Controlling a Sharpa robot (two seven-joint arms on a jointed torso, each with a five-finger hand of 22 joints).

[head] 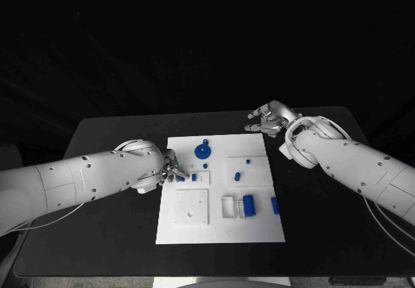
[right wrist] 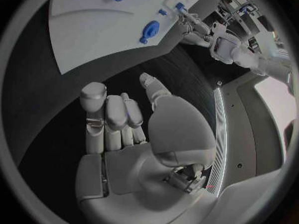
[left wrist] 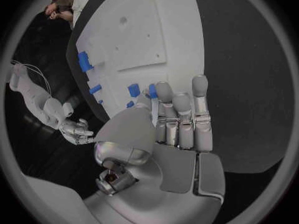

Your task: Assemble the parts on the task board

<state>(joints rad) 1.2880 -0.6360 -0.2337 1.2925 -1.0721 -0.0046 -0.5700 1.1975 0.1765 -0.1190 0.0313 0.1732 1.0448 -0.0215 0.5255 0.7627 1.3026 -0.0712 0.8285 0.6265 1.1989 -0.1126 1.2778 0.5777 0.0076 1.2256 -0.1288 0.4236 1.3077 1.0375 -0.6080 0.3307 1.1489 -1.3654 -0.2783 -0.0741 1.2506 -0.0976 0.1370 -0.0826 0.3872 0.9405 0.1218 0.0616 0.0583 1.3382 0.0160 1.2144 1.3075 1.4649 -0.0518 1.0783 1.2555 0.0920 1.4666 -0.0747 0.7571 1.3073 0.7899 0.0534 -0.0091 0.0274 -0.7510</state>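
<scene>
The white task board [head: 220,234] lies mid-counter. The left hand [head: 166,170] sits at its left edge, fingers [left wrist: 163,95] touching small blue parts [head: 194,177]; whether it holds one I cannot tell. They look light, hard, slippery: pinch the sides. The right hand [head: 270,118] is open, holding nothing, past the board's far right corner.

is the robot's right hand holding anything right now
No, it holds nothing. The right hand hovers over bare black table beyond the task board, fingers partly curled.

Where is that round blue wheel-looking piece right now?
In the head view the round blue piece lies on the far part of the white task board, near its middle, beyond the left hand and apart from both hands.
</scene>
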